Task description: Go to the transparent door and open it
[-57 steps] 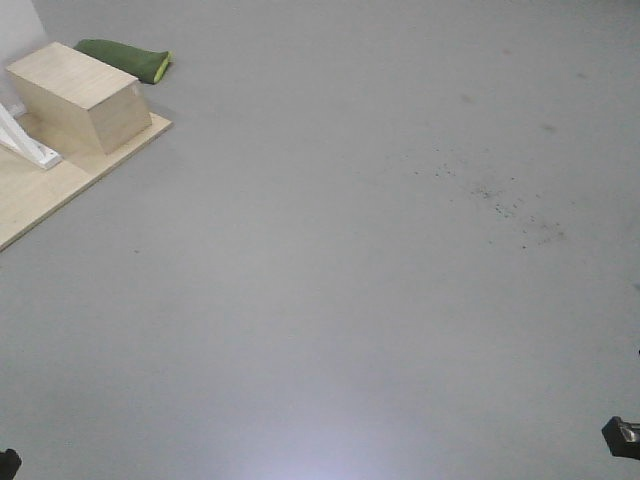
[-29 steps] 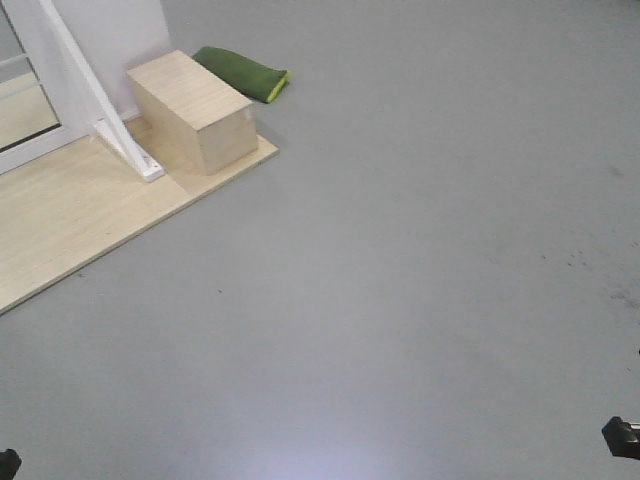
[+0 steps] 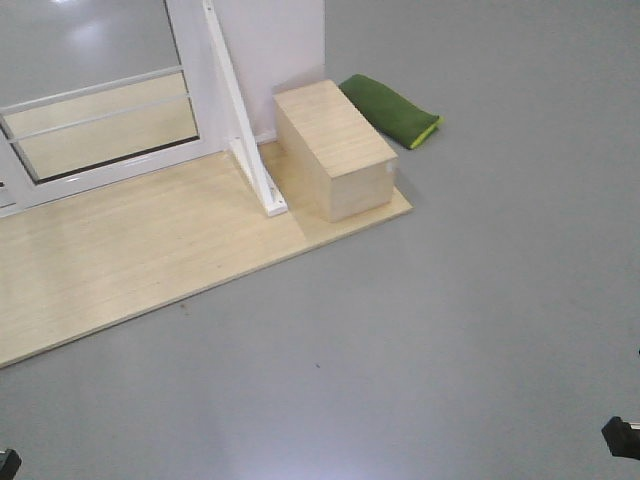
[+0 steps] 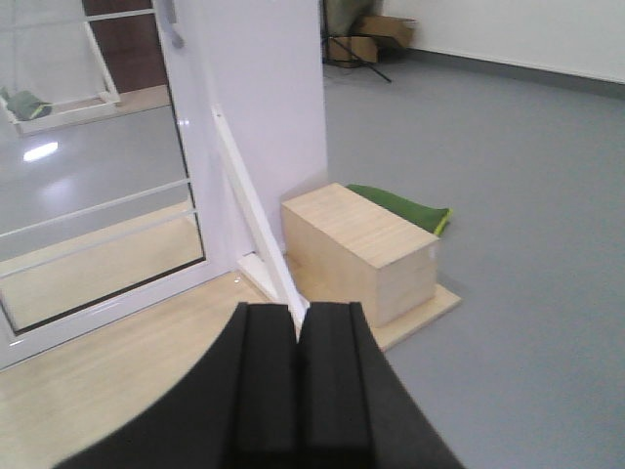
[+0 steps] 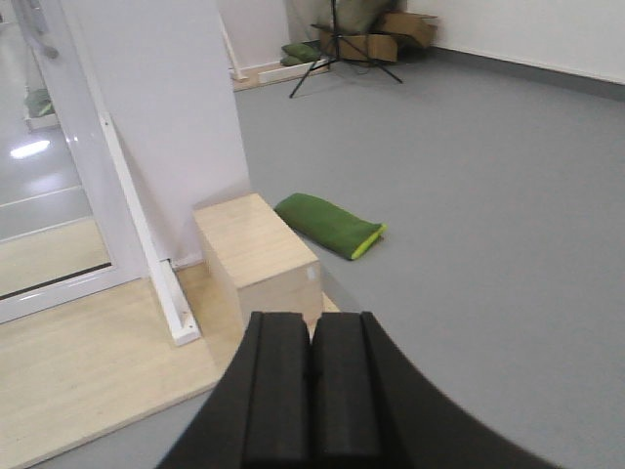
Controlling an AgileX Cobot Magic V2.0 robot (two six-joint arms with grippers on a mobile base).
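You are facing the heavy-looking glass door left of the wooden box; take its handle. Left tool and right tool are resting closed, empty.

No writing to read here, not in any of the three views. The wooden box shows a small pale patch near a top corner, too small to make out. The cardboard boxes far back are just a blur.
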